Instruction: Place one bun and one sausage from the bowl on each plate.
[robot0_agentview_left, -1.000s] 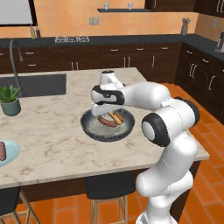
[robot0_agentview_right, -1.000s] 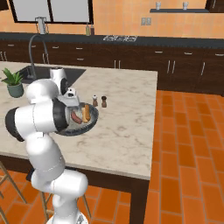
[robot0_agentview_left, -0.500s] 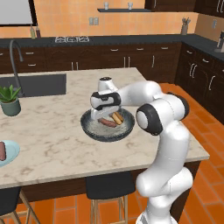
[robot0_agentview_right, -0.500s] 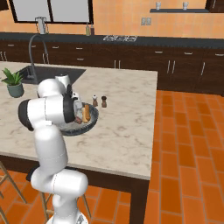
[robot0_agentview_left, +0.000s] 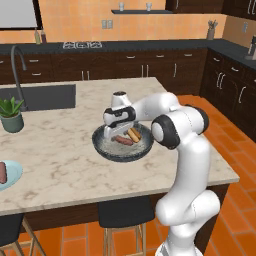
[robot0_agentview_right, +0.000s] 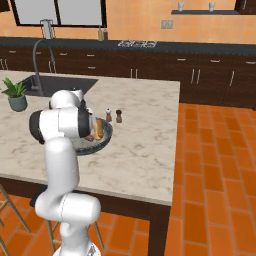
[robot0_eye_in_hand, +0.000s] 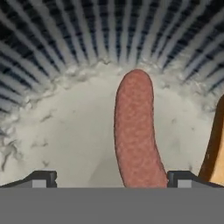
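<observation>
Gripper (robot0_eye_in_hand: 112, 178): hanging low inside the bowl (robot0_agentview_left: 105, 150), jaws spread wide and holding nothing, one dark tip showing on each side of the sausage (robot0_eye_in_hand: 136, 131)
Grasp risk: sitting off-centre between the tips (sausage lying nearer one tip than the other), so possibly getting nudged or rolled aside on closing instead of being pinched
Neighbour risk: lying just beside the sausage, the bun (robot0_eye_in_hand: 216, 148) possibly getting clipped or dragged by the nearer fingertip when descending further
Bowl risk: pressing down too far possibly striking the speckled floor or shoving the bowl across the worktop (robot0_agentview_left: 60, 160)
Carry risk: rounded, smooth-looking sausage possibly slipping out on the way over, the plate (robot0_agentview_left: 14, 172) lying well apart at the far left edge
Bowl contents: holding the reddish sausage and the golden bun (robot0_agentview_left: 133, 134) side by side near the middle
Plate contents: carrying one dark reddish piece (robot0_agentview_left: 2, 175) (probably a sausage, cut off by the frame edge)
Other container: small pot with a green plant (robot0_agentview_left: 11, 116) standing near the sink (robot0_agentview_left: 45, 96), away from the work
</observation>
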